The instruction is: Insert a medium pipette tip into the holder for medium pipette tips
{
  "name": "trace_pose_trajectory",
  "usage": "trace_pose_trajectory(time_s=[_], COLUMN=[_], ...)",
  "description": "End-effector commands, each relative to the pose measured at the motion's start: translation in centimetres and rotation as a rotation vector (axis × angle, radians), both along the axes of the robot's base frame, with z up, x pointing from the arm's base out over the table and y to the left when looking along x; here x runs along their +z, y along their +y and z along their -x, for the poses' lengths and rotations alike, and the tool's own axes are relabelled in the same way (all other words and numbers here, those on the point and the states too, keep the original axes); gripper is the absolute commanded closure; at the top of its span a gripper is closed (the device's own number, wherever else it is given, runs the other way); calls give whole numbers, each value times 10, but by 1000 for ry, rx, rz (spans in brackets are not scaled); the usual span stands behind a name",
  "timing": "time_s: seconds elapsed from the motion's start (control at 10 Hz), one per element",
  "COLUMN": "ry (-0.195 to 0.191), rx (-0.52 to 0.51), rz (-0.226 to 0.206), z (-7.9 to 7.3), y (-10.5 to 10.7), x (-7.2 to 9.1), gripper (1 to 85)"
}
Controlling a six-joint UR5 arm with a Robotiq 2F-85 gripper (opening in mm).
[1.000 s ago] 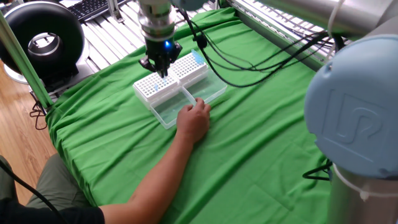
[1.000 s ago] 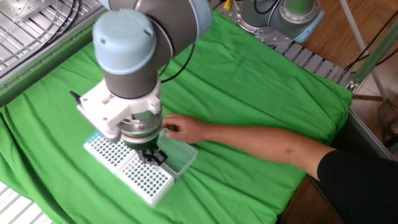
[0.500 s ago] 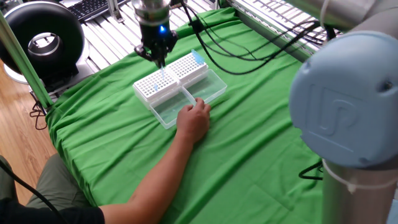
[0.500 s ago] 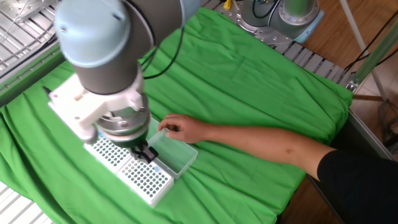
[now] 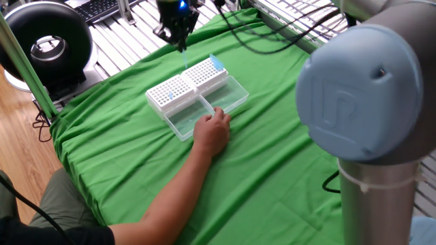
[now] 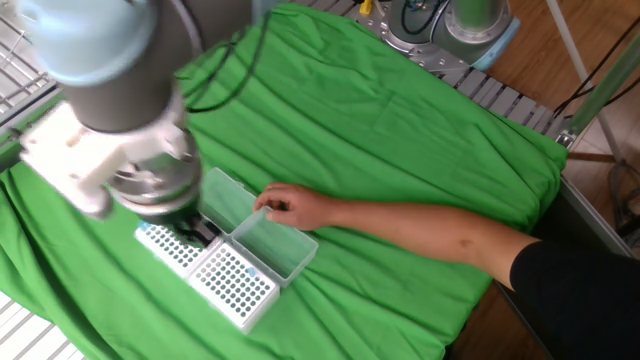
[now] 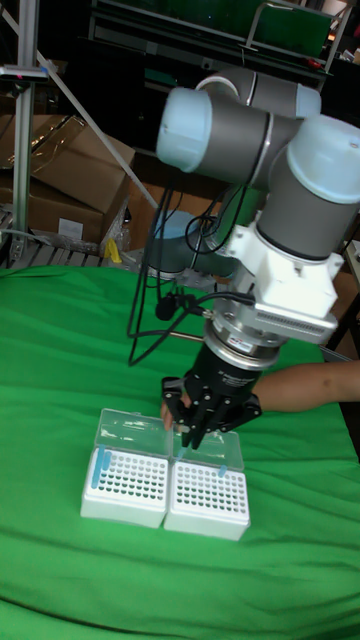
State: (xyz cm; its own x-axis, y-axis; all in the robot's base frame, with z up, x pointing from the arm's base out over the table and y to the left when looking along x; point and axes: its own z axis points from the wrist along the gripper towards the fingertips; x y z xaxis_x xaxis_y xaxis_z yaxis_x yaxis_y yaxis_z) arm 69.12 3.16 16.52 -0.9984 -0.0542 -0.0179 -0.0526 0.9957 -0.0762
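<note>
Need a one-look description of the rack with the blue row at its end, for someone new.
On the green cloth, two white racks sit side by side before the person's hand. It's the rack on the left in the tall view, with a blue row along its outer edge; its neighbour has none there.

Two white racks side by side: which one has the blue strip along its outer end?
The left rack in the tall fixed view; blue runs down its left edge. The right rack shows no such strip.
</note>
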Motion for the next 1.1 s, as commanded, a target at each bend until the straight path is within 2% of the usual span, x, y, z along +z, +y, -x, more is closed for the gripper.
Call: trace_pose_trajectory(time_s=[0.0, 0.4, 0.7, 1.0], ry=[-24, -30, -64, -85], rx=[70, 96, 138, 157], rz=[-23, -26, -34, -47], z=[-12, -10, -9, -5], y=[-32, -45, -64, -75], x=[1, -6, -21, -29], gripper=[847, 847, 847, 847])
